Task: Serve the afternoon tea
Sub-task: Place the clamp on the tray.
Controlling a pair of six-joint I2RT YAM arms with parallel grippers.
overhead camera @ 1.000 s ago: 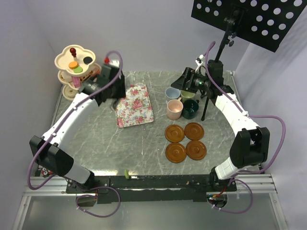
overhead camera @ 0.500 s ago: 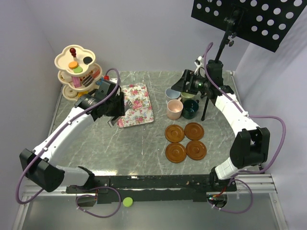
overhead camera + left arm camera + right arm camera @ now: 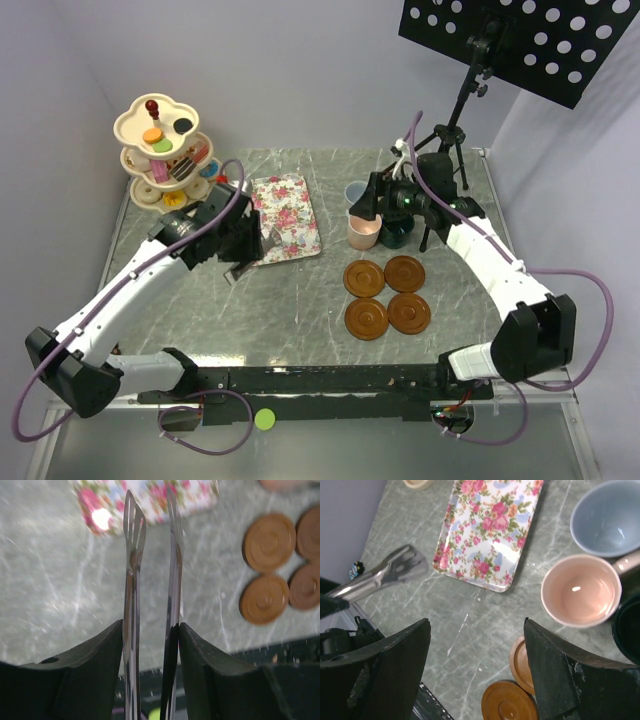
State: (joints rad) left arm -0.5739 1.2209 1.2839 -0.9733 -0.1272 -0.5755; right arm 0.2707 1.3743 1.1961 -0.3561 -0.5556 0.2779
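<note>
At the far left, the cream three-tier stand point(image 3: 132, 128) is seen, set with small cakes point(image 3: 152, 135). Metal tongs point(image 3: 131, 580) are pinched between the left jaws, over the tabletop point(image 3: 300, 300) beside the floral tray point(image 3: 285, 220). The right jaws are held spread above the pink mug point(image 3: 581, 590) and the light blue mug point(image 3: 607, 517). Nearer, four brown saucers point(image 3: 366, 318) are laid together.

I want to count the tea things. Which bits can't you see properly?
Top view: the right arm covers some mugs, so no sure count.
Right wrist view: the dark mug is cut off by the right edge.
Left wrist view: the tray is blurred, cut by the top edge.
Top view: cakes on the stand's lower shelves are too small.
</note>
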